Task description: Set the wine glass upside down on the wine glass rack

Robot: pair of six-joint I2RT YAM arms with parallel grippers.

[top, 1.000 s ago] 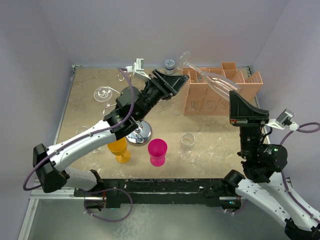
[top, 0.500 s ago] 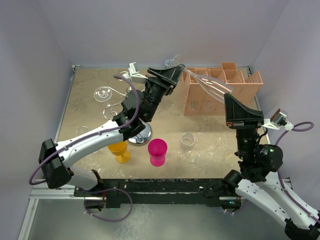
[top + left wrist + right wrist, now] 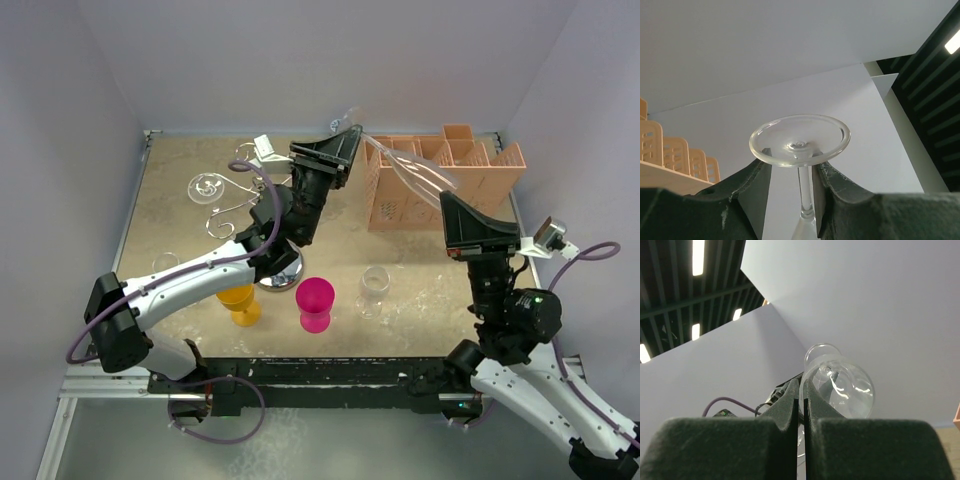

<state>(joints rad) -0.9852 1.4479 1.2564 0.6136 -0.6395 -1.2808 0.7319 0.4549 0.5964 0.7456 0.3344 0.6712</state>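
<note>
Dark padded left fingers [image 3: 752,197] apart, one on either side of the thin stem of the wine glass [image 3: 799,140], just under its round foot. Touching the stem on one side, with a clear gap on the other, so not clamped. Right fingers [image 3: 785,412] pressed together, only a hairline slit between them, with the edge of the clear bowl at their very tips, seemingly pinched there.

Wine glass up in the air between the two, tilted close to lying flat: foot toward the far left, bowl toward the right, above the left end of the orange-pink slotted box [image 3: 400,212] at the far right of the desk [image 3: 420,275]. Not upside down, and well apart from the wine glass rack [image 3: 288,270].

Rack upright on the desk left of centre, nearer than the glass: round mirrored base partly hidden behind the left arm [image 3: 190,275], curled silver scroll arms spreading toward the far left. Just beside the base on the near side, a yellow cup [image 3: 240,300]; right of that, a magenta cup [image 3: 317,303]; further right and apart from it, a small clear glass [image 3: 374,288]. Left arm stretched from the near left corner to the far middle; right arm [image 3: 510,310] rising from the near right.
</note>
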